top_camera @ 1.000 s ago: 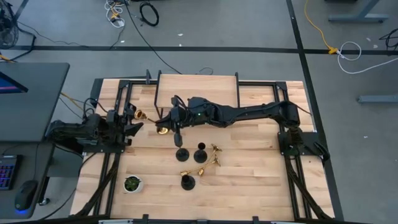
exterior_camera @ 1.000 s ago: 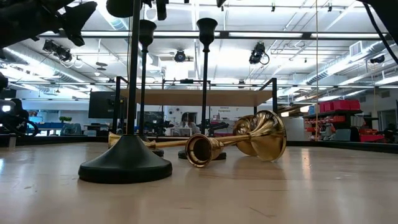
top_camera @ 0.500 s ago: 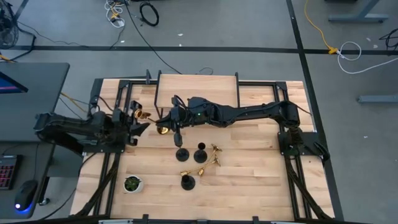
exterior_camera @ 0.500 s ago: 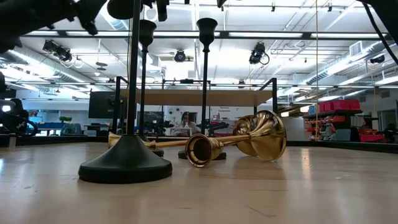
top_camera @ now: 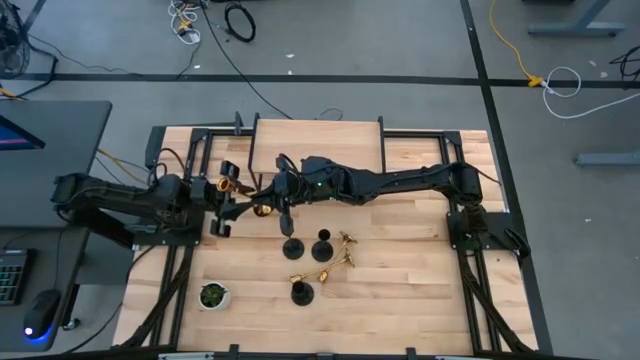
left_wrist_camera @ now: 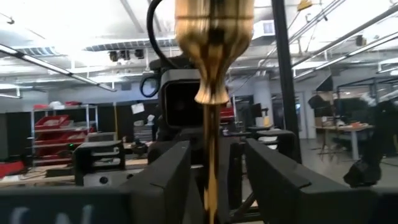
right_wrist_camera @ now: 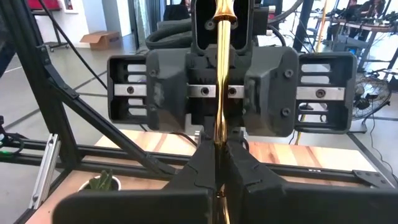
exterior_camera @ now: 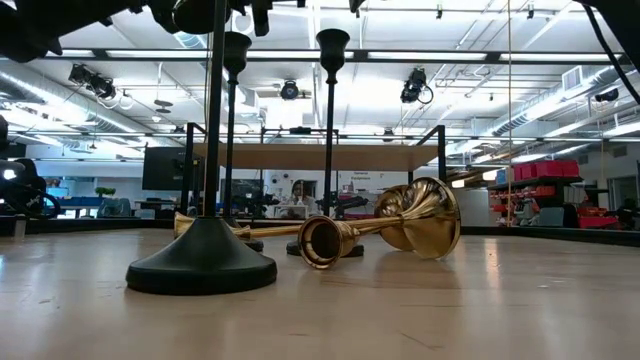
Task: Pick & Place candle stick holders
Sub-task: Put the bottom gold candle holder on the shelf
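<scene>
My right gripper [top_camera: 268,198] [right_wrist_camera: 219,155] is shut on a gold candle stick holder [top_camera: 262,207] above the table's far left part. My left gripper [top_camera: 238,196] [left_wrist_camera: 214,168] is open. Its two fingers stand on either side of that holder's stem [left_wrist_camera: 211,149], below its top cup [left_wrist_camera: 213,25], and do not touch it. Three black holders [top_camera: 293,248] [top_camera: 322,247] [top_camera: 301,292] stand upright on their bases mid-table. Two gold holders [top_camera: 345,248] [top_camera: 310,277] lie on their sides among them. My right gripper pinches the gold holder's slim stem [right_wrist_camera: 219,124] between its two fingers, which lie across it. The fingers come roughly level from the table's right side. The holder is lifted clear of the table, its cup end [top_camera: 225,184] toward the left arm.
A small white pot with a green plant [top_camera: 212,296] stands near the front left. A raised wooden shelf [top_camera: 317,145] stands at the far edge. In the low view a black holder [exterior_camera: 201,265] stands closest, with the lying gold ones [exterior_camera: 330,240] behind it.
My left gripper has moved toward the table's right edge, toward the gold holder held by my right gripper, and its fingers now stand around the stem. My right gripper and the holder have kept still.
</scene>
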